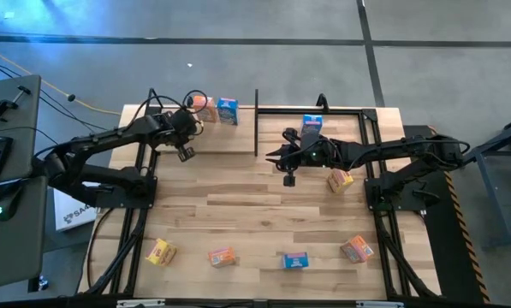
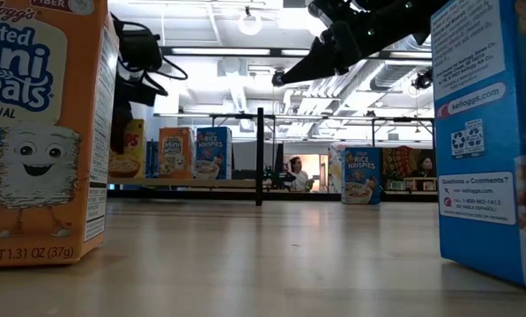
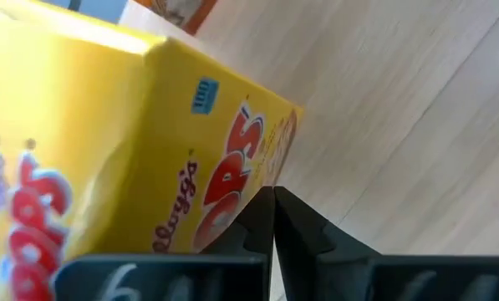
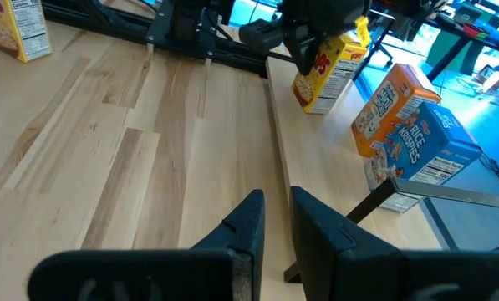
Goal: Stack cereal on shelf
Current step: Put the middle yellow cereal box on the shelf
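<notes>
Hovering at the shelf in the high view's upper left, the left gripper is closed empty, the tilted yellow cardboard cereal box just beside its fingers, not between. The right gripper, nearly closed and empty, waits mid-table, farther away.

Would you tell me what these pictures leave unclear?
- Yellow box: cut off by the left wrist view's edges; the left arm mostly hides it in the high view.
- Left pincer: contact with that box unclear.
- Orange box, blue box: cropped in low view, hiding whatever stands behind them.
</notes>
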You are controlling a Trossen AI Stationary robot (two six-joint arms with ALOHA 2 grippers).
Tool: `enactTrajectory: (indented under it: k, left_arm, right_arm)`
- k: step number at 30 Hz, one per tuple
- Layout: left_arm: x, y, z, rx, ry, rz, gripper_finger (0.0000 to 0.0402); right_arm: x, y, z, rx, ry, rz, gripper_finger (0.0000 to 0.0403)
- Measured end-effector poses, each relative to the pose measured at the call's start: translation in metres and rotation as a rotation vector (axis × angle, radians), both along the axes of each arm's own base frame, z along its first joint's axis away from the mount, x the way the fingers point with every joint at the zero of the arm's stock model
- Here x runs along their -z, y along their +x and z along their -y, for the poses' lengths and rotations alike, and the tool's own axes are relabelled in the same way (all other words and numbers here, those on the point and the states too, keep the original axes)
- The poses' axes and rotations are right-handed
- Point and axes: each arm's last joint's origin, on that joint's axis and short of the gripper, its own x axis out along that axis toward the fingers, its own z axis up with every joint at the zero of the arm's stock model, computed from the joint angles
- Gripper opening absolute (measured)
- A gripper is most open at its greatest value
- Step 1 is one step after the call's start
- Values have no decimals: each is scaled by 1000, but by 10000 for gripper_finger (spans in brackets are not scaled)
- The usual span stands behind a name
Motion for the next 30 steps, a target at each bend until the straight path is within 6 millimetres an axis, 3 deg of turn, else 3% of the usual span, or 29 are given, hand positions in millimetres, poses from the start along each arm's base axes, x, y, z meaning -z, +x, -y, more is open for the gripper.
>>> enactTrajectory:
  k: [16, 30]
  left_arm:
    - [11, 5, -9, -63, 43, -69, 0]
    - [9, 4, -20, -106, 48, 25, 0]
  right_arm:
    - [0, 0, 0, -4, -2, 0, 43]
    - [0, 0, 0, -4, -2, -1, 43]
